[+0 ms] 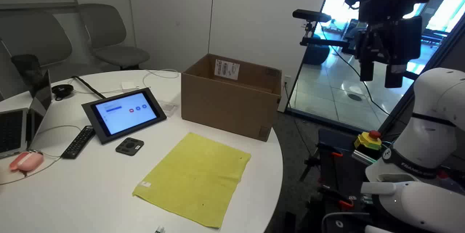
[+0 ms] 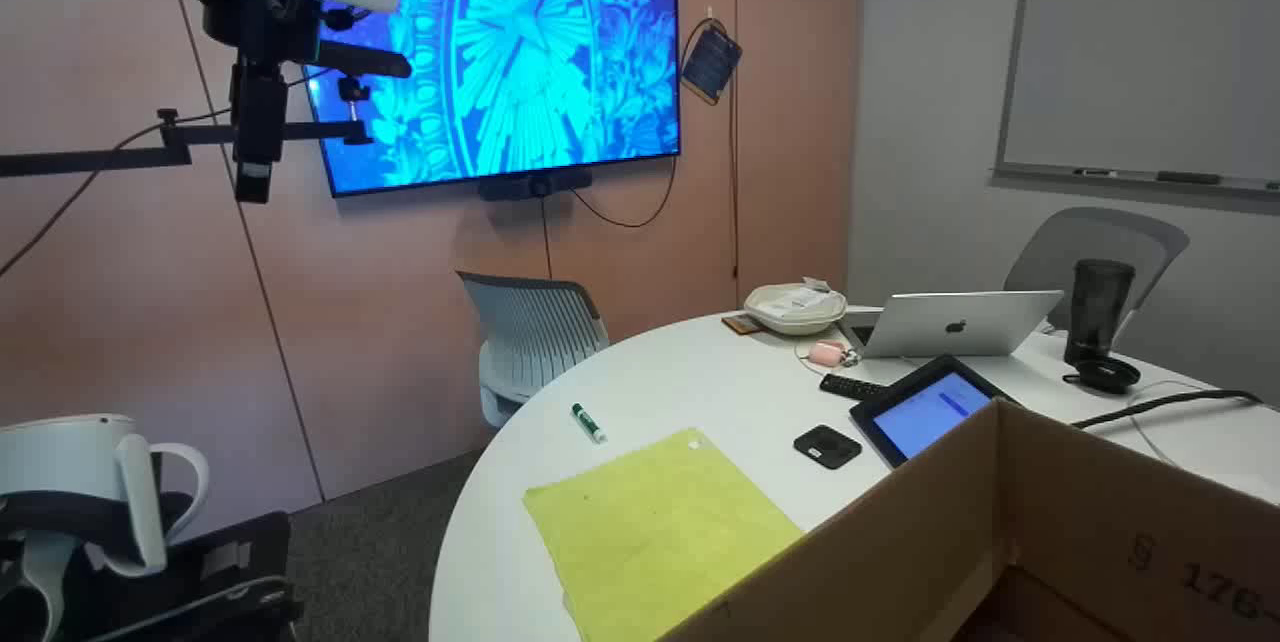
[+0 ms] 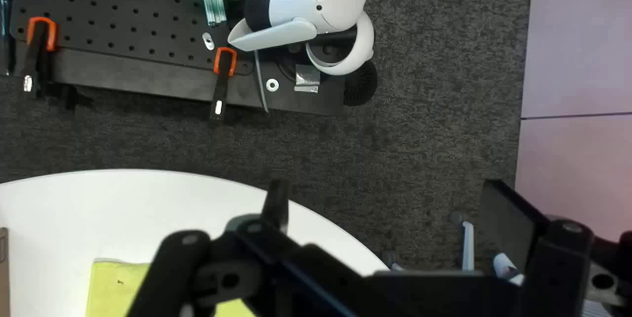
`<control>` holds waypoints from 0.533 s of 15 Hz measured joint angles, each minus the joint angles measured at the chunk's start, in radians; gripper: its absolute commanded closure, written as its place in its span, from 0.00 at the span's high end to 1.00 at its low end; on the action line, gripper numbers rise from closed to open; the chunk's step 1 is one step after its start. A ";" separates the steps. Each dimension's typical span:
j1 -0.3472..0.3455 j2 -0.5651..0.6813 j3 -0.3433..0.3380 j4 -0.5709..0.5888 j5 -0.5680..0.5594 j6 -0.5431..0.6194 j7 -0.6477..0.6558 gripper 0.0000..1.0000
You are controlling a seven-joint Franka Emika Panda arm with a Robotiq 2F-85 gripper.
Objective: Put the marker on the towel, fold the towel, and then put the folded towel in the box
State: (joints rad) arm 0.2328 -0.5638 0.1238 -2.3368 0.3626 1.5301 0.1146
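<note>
The yellow towel (image 1: 196, 178) lies flat and unfolded on the white round table; it also shows in an exterior view (image 2: 660, 522) and at the bottom left of the wrist view (image 3: 116, 282). The green and white marker (image 2: 588, 423) lies on the table beside the towel, apart from it; only its tip (image 1: 159, 230) shows at an exterior view's bottom edge. The open cardboard box (image 1: 229, 106) stands on the table beyond the towel, its near wall large in an exterior view (image 2: 880, 542). My gripper (image 1: 380, 74) is open, holding nothing, high beyond the table edge; its fingers (image 3: 392, 213) are wide apart.
A tablet (image 1: 125, 113), a black puck-like device (image 1: 130, 146), a remote (image 1: 78, 142), a laptop (image 1: 21, 124) and a pink case (image 1: 27, 161) stand or lie on the table. A chair (image 2: 535, 342) is behind the table. A headset (image 3: 306, 6) sits by the robot's base.
</note>
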 measured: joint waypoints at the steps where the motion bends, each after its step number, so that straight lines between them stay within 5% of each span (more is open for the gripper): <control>1: 0.000 0.000 0.000 -0.006 0.000 0.000 0.000 1.00; 8: -0.012 0.008 0.010 -0.030 0.000 0.001 -0.001 1.00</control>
State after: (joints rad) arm 0.2204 -0.5559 0.1340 -2.3670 0.3626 1.5313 0.1132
